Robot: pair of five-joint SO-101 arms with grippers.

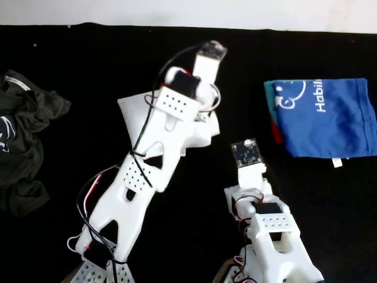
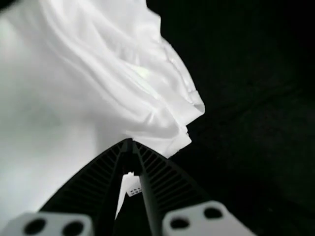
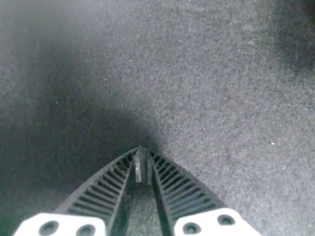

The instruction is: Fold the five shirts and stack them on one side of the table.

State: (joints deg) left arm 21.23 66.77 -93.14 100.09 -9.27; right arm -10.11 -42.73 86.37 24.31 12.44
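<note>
A white shirt [image 1: 131, 115] lies crumpled at the middle of the black table, partly under the left arm [image 1: 159, 141]. In the left wrist view my left gripper [image 2: 129, 143] is shut on a bunched fold of this white shirt [image 2: 98, 83]. A folded blue shirt [image 1: 330, 118] lies at the right side, on top of other folded shirts whose teal and red edges [image 1: 272, 112] stick out. A crumpled dark shirt [image 1: 23, 141] lies at the left edge. My right gripper [image 3: 141, 151] is shut with nothing in it, just above bare black cloth.
The right arm [image 1: 265, 218] stands near the front, between the white shirt and the blue stack. Black cloth [image 1: 94, 59] covers the whole table. A white wall edge [image 1: 177, 12] runs along the back.
</note>
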